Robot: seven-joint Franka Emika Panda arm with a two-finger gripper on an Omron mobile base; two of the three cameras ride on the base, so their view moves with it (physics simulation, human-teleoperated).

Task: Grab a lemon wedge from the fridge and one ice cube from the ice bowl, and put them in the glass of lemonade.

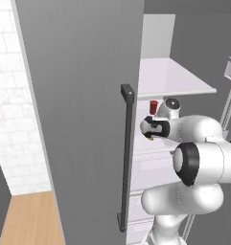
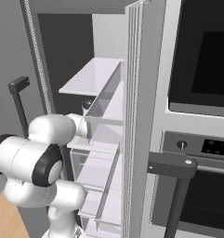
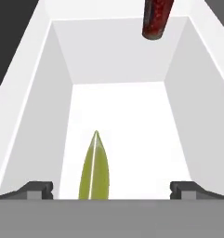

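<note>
Gaping claw (image 3: 111, 188) straddles lemon wedge (image 3: 95, 168), seemingly untouched, shelf walls near.

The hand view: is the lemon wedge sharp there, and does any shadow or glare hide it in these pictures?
Hand view: the lemon wedge is sharp with a pale highlight along its ridge, on an evenly lit white shelf between the open gripper tips; the red can is cut off at the top. Left base view: flat light, no glare; the fridge door hides much of the inside.

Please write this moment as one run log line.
gripper: open | lemon wedge: between fingertips, ungrasped | red can: behind | fridge: open
</note>
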